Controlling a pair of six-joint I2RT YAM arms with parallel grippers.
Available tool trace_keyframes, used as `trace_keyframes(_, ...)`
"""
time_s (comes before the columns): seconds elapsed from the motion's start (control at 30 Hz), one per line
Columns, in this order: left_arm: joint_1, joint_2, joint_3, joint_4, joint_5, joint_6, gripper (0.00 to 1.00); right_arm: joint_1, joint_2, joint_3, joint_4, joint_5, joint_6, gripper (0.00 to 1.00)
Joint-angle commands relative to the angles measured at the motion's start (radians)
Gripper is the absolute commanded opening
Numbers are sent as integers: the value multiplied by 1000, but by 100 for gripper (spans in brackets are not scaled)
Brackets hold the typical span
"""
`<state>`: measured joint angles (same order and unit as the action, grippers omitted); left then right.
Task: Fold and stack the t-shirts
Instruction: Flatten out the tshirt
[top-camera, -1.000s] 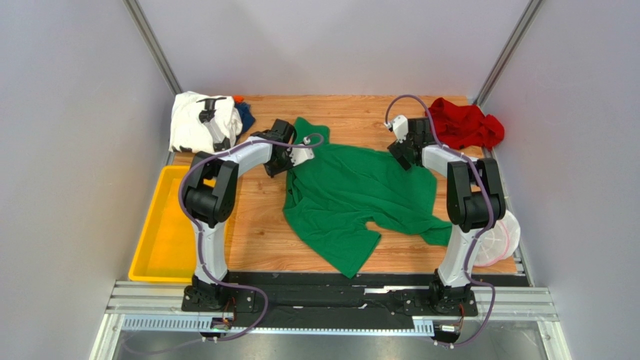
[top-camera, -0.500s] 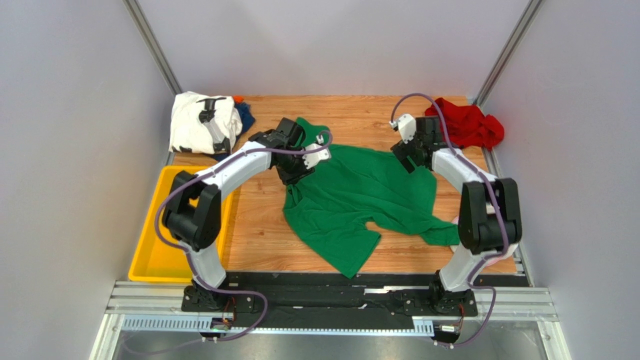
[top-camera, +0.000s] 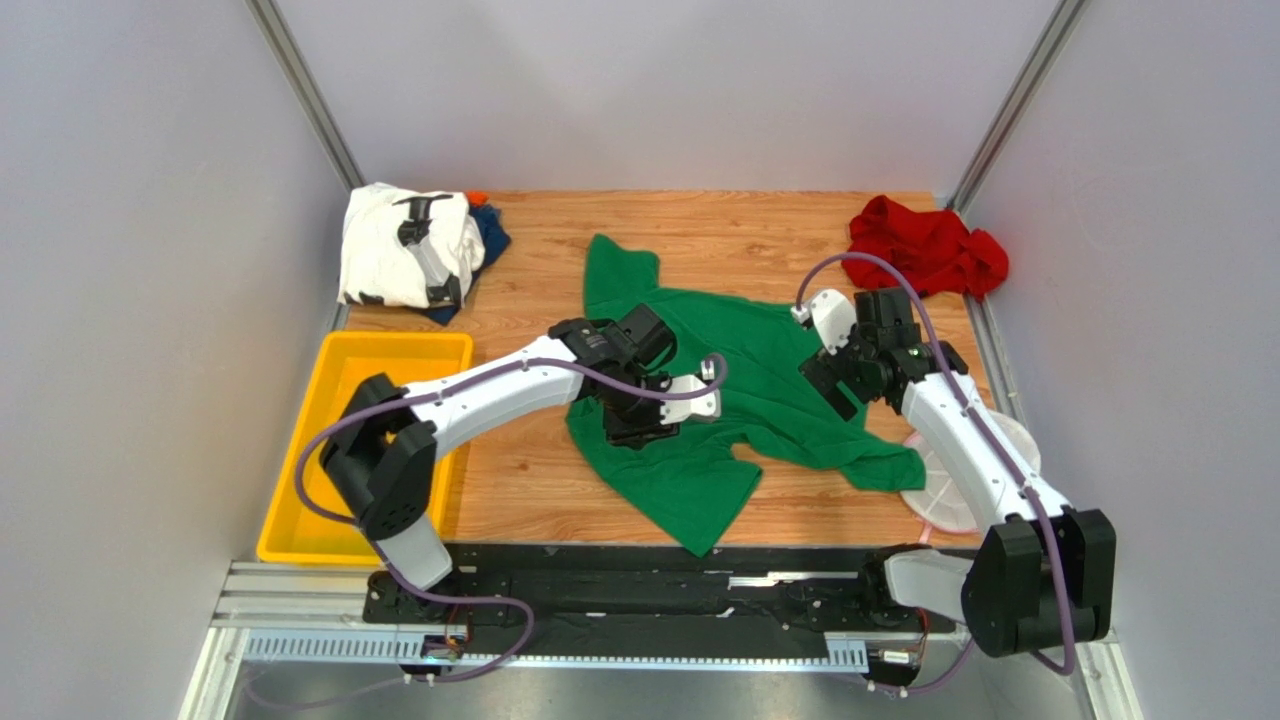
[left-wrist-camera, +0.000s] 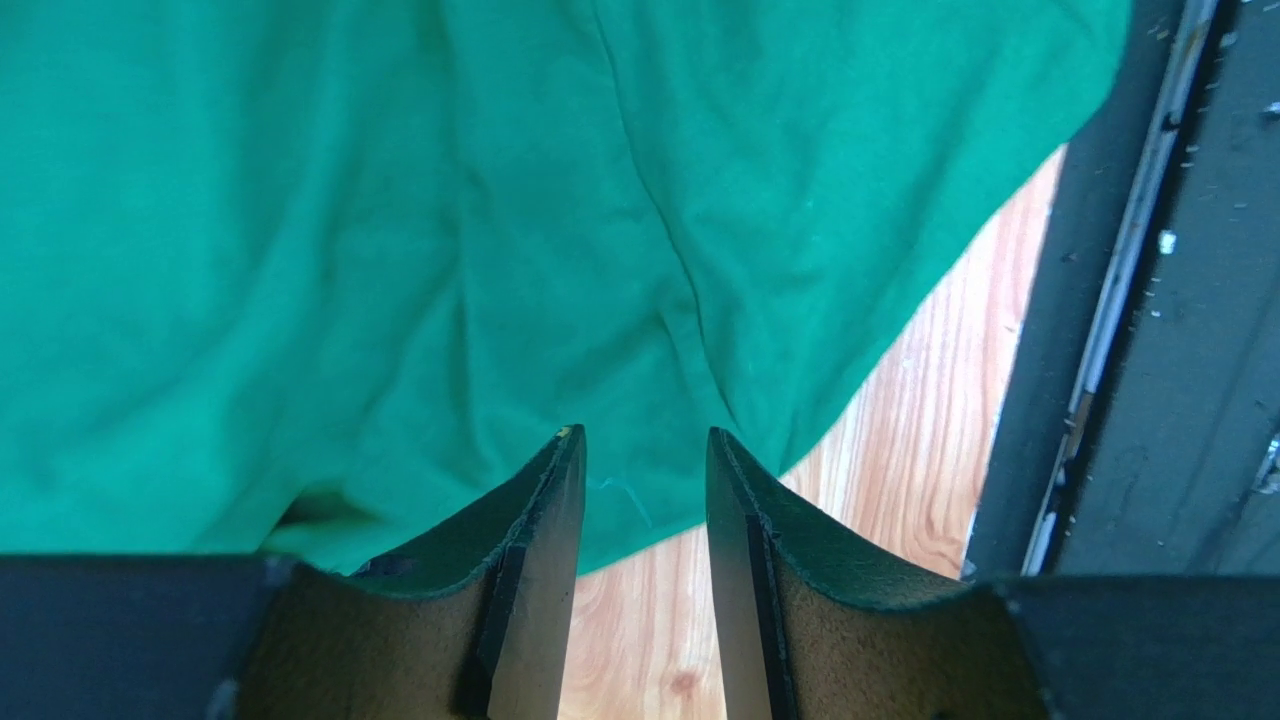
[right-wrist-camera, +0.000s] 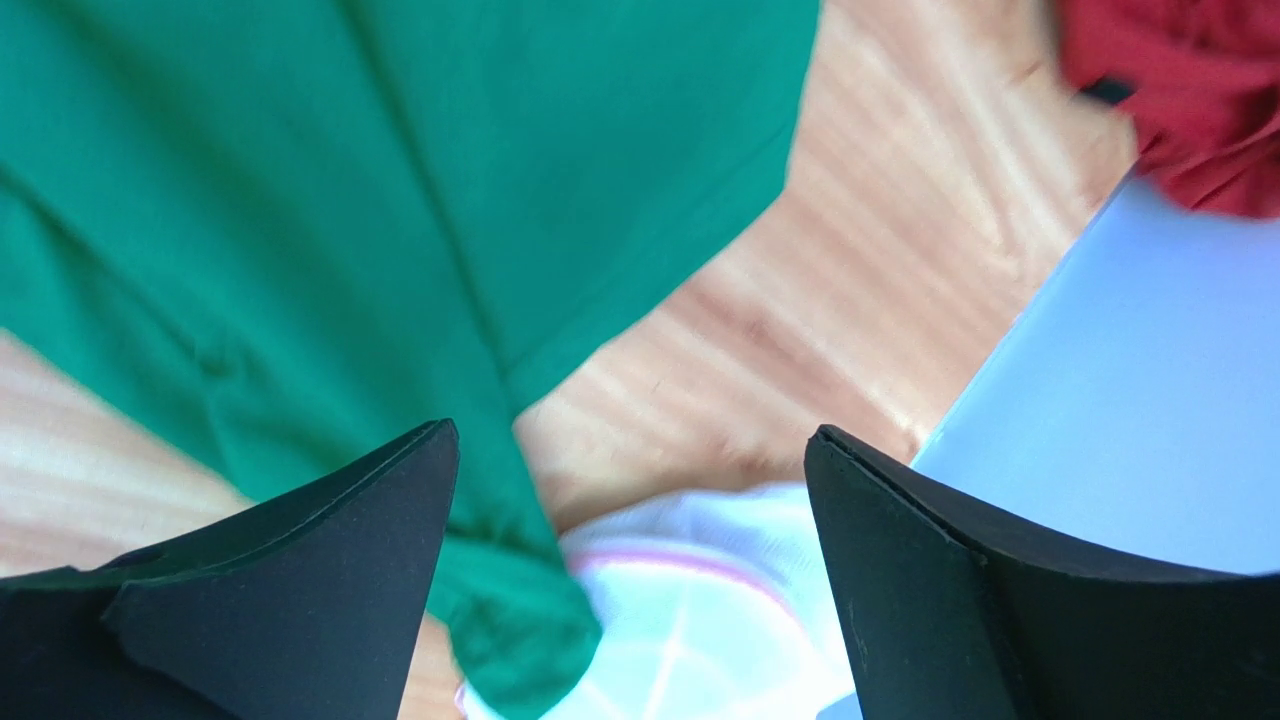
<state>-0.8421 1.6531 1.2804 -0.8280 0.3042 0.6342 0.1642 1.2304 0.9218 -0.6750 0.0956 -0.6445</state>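
Green cloth occupies the middle of the wooden table (top-camera: 706, 225): the green t-shirt (top-camera: 759, 360) lies unfolded and creased, one sleeve toward the far edge and its lower part reaching toward the near edge. It is not folded and not stacked.

The left gripper (left-wrist-camera: 639, 443) hangs over the near-left part of this shirt. In the left wrist view its two fingers stand a narrow gap apart with nothing between them; cloth and a strip of bare wood show through the gap. It holds nothing.

The right gripper (right-wrist-camera: 631, 435) hangs over the right side of the same shirt. Its fingers are spread wide and hold nothing. Below them the right wrist view shows the shirt's edge, bare wood and part of the mesh basket (top-camera: 944, 498).

The white t-shirt (top-camera: 383, 240) with black print lies bunched in the far-left corner. The dark blue t-shirt (top-camera: 490, 233) lies just beside it on its right, touching it and partly under it. The red t-shirt (top-camera: 924, 248) lies crumpled in the far-right corner, well apart from the green one.

The yellow tray (top-camera: 308, 480) stands at the left edge of the table, near the left arm's base. The mesh basket sits at the right edge, partly under the right arm, with the green shirt's edge just beside it.
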Motion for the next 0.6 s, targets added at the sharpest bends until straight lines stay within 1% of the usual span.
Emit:
trace_keyframes(0.0, 1, 108, 56, 6, -39, -1, 43, -2, -83, 0, -90, 12, 3, 91)
trace_keyframes(0.2, 0, 223, 99, 24, -123, 13, 43, -2, -91, -23, -103, 3, -1, 91)
trace_keyframes(0.33, 0, 270, 109, 26, -197, 24, 43, -3, -89, -34, -92, 0, 2, 91)
trace_keyframes(0.57, 0, 330, 91, 21, -284, 58, 41, -2, -109, -28, -84, -4, -3, 91)
